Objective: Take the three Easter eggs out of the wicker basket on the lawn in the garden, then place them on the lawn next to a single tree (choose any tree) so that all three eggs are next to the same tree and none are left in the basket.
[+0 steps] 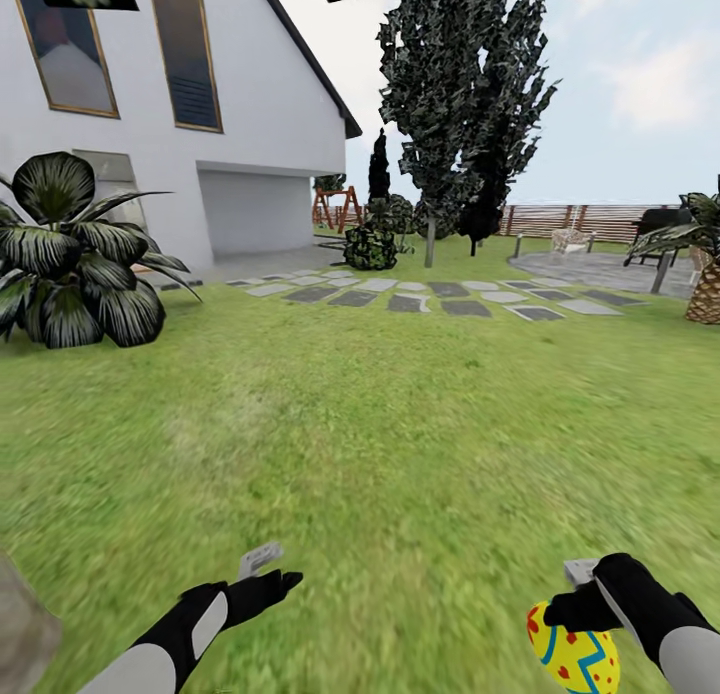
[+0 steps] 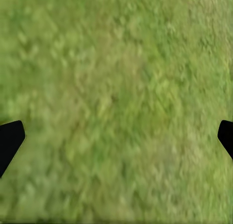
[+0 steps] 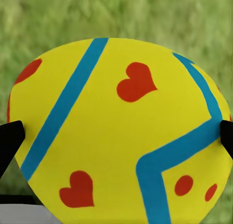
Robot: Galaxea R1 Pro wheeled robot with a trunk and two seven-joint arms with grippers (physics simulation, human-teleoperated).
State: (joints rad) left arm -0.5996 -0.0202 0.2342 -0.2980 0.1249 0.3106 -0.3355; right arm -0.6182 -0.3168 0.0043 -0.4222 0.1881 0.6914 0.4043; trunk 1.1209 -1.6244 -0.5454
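**Egg carried over open grass, house and path ahead**

The lawn stretches wide and bare in front of the robot, with free room between both arms. Its far edge meets a grey stepping-stone path that runs across the view. Beyond the path to the left stands the white house, and a broad-leaved dark plant sits on the grass near its wall. A tall dark tree rises past the path, with a slatted fence behind it and a paved patio to the right.

The right gripper is low at the right of the head view, its jaws pinching a yellow Easter egg with blue bands and red marks. In the right wrist view the egg sits squarely between the two black fingertips, touching both, above the grass.

The left gripper hangs over the lawn with its jaws spread wide; the left wrist view has only grass between its fingertips.
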